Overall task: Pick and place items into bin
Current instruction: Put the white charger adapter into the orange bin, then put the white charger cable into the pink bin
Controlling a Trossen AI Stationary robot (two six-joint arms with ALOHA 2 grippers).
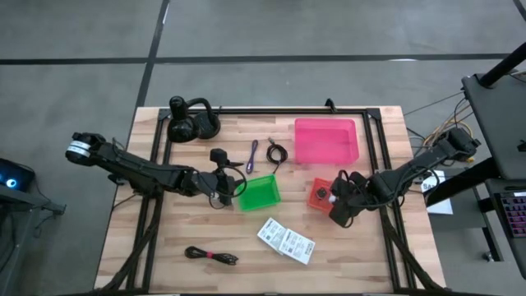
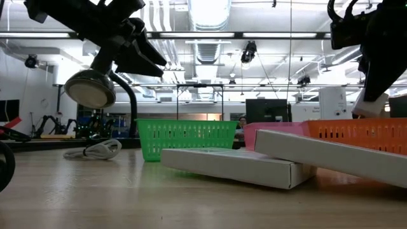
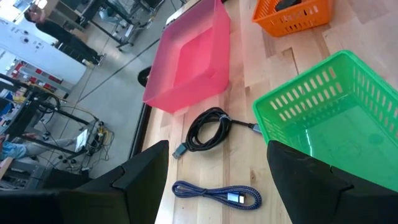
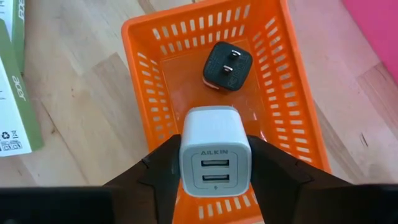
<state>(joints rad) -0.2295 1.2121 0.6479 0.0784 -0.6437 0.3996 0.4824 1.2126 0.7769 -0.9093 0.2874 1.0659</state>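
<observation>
- While the right gripper hangs directly over the orange basket, its fingers are clamped on the flanks of a white USB charger, socket face toward the wrist camera.
- The relation that matters: the charger sits plumb above the basket's floor, not past its rim, so I judge a straight release or short descent would land it inside.
- A black plug adapter already lies in that basket, toward 12 o'clock from the charger in the wrist view, prongs up; the charger should fall clear of it or just beside it.
- In the high view the basket sits at 6 o'clock from the pink bin, with the right gripper over its near edge.
- The left gripper waits at 9 o'clock from the green basket, fingers apart and empty.
- Ahead of it lie a coiled black cable and a purple braided cable, the latter's long axis running crosswise to the fingers; the left arm is clearly nearer both.
- White packets and a black-red cable remain at the table's near side.
</observation>
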